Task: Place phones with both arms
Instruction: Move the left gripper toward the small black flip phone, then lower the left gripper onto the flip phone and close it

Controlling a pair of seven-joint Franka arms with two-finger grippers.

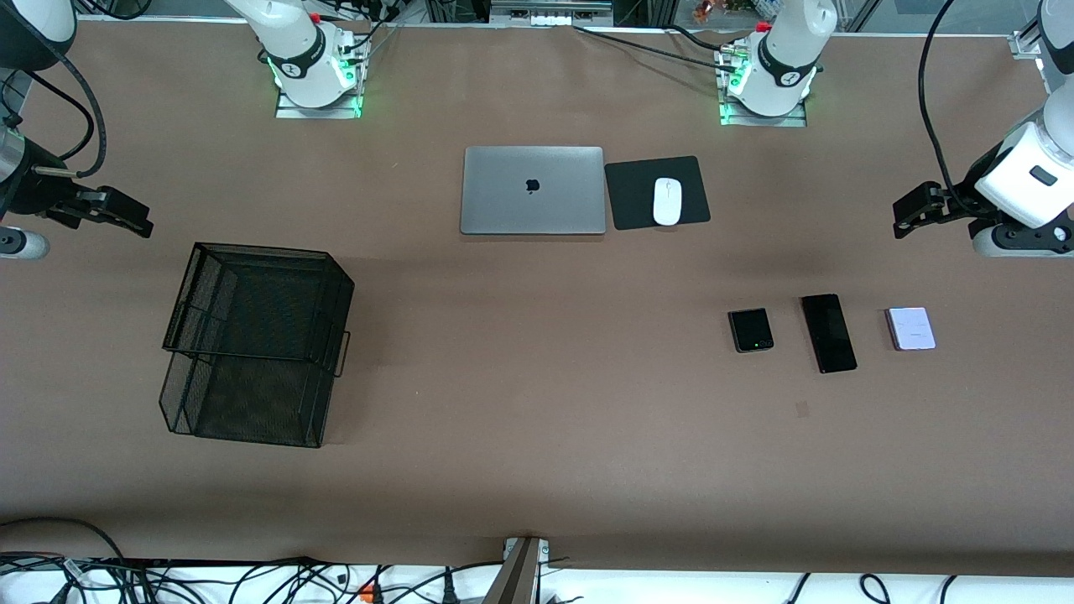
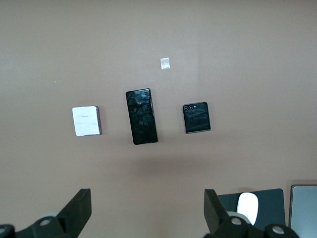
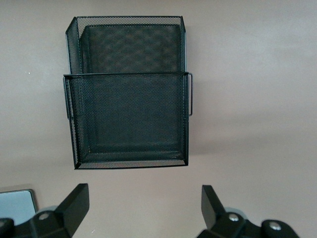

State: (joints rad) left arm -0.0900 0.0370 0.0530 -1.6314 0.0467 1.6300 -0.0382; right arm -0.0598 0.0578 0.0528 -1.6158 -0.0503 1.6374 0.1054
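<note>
Start layout: small squarish black flip phone, long slim black slab phone and pale lavender-white squarish phone lie apart in a row on the brown tabletop toward the left arm's end, easing single pickups, while the left claw over the tabletop near them and right claw over the tabletop near the black two-tier wire-mesh tray hover wide open, empty.

Black mesh tray, perhaps two-tiered

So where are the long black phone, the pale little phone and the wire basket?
long black phone [image 1: 828,333], front view, middle of its screen
pale little phone [image 1: 911,328], front view, middle of its cover
wire basket [image 1: 181,302], front view, its mesh wall
</note>
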